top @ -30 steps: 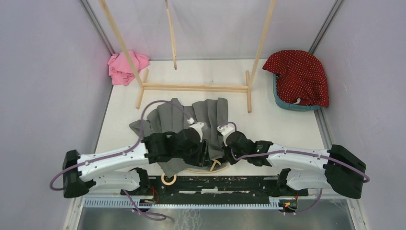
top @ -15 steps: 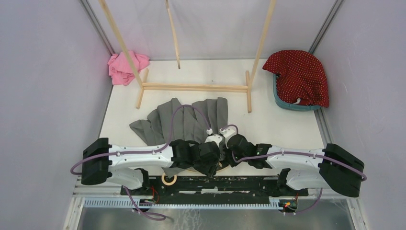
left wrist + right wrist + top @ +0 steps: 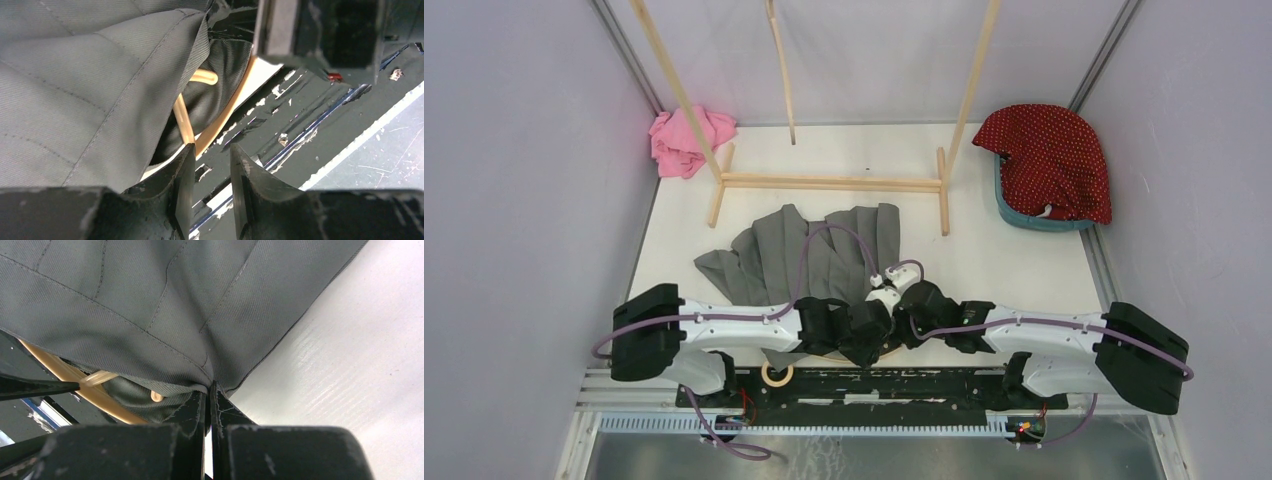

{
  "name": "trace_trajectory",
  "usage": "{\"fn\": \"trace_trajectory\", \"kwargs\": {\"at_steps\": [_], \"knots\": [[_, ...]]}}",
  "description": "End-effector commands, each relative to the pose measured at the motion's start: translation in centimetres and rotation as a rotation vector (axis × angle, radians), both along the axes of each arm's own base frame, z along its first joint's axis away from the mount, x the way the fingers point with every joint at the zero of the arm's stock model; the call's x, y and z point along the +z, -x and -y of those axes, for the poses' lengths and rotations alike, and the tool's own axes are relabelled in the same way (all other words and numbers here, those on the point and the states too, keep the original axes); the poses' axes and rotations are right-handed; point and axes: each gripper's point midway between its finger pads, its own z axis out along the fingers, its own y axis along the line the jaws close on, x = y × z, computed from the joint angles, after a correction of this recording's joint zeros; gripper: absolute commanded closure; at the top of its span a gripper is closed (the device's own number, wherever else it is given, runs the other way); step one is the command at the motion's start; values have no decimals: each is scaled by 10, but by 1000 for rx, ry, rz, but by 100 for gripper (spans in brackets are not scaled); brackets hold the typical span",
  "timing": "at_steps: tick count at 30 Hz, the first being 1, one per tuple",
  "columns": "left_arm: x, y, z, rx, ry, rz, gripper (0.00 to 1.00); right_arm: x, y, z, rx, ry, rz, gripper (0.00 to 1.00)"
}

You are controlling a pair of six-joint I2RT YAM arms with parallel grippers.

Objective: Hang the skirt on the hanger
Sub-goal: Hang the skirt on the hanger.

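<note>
Two arms meet at the table's (image 3: 1014, 250) near edge, where the grey skirt (image 3: 814, 250) lies spread, its near edge draped over the wooden hanger (image 3: 236, 102). The right gripper (image 3: 209, 387) is pinched tight on that edge of cloth. The left gripper (image 3: 212, 150) stands partly open just beside the hanger's curved arm, with nothing between its fingers. The step looks best served if the right side holds the fabric lifted while the left closes on wood alone. Catching cloth in that grip would likely drag the skirt off line.
</note>
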Motion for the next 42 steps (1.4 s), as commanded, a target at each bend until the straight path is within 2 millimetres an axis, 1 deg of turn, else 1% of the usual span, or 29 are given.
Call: {"fn": "trace_trajectory", "kwargs": {"at_steps": [1,7,15,19,21,23,25,26,28,37,42], "knots": [[0,-1,15,-61,43,19,62,8,-2,-4,-9,-41,8,99],[-11,1,11,-63,22,12,63,8,-2,-4,-9,-42,9,99],[-15,-5,-7,-14,5,34,64,9,-2,-6,-1,-41,8,99],[-24,-9,-17,11,-17,36,64,9,-2,-5,-1,-37,9,99],[-27,-10,-19,18,-12,34,64,9,-1,-5,0,-36,5,99],[-27,-10,-18,19,-6,34,69,9,-1,-5,0,-36,5,99],[-27,-12,-17,24,-7,34,81,8,-1,-5,1,-34,4,99],[-27,-12,-17,25,-9,32,87,8,-1,-5,2,-32,3,99],[-25,-11,-16,21,-13,26,92,8,-1,-5,4,-29,2,99],[7,-9,-8,12,66,21,92,8,-2,-5,0,-30,6,99],[10,-6,-9,5,75,7,92,9,-6,-4,-7,-11,24,99]]}}
